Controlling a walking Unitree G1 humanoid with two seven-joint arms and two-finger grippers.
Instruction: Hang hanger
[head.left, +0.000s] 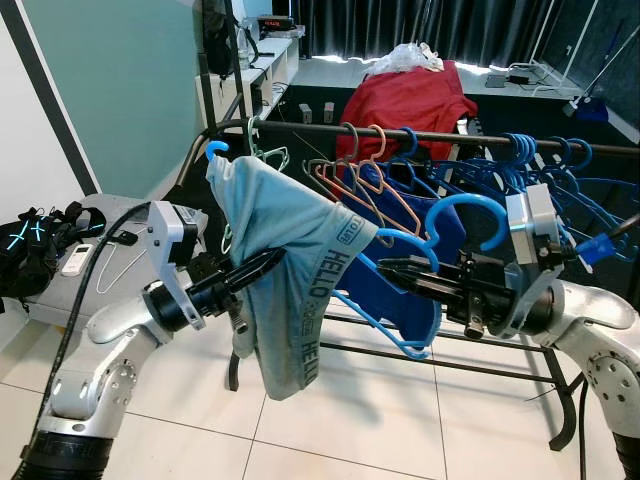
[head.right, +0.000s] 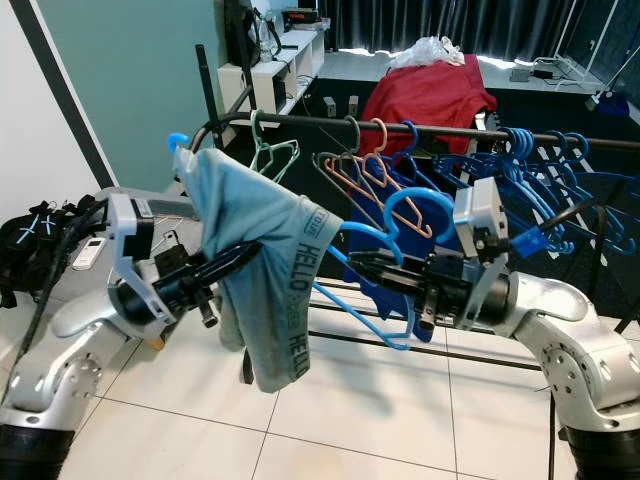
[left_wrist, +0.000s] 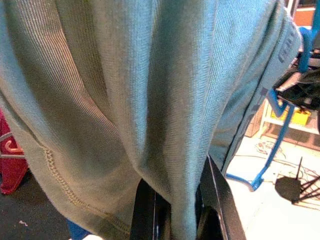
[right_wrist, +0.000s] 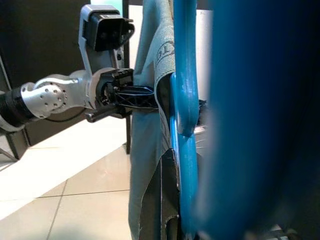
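Observation:
A blue plastic hanger (head.left: 463, 200) is held sideways in front of the clothes rail (head.left: 440, 135), with a light grey-blue garment (head.left: 280, 230) with a "HELLO" waistband draped over it. My right gripper (head.left: 385, 268) is shut on the hanger near its hook, seen close up as a blue bar (right_wrist: 182, 75). My left gripper (head.left: 276, 257) reaches in from the left and is shut on the garment's fabric (left_wrist: 150, 100), which runs between its black fingers (left_wrist: 142, 210). One end of the hanger pokes out at the garment's upper left, beside the rail's left end.
The dark rail carries several blue hangers (head.left: 540, 165), plus orange (head.left: 375, 170) and green (head.left: 270, 155) ones. A red cloth (head.left: 410, 100) lies behind the rack. A black bag (head.left: 40, 240) and a white remote (head.left: 75, 260) rest on the grey surface at left. White tiled floor below.

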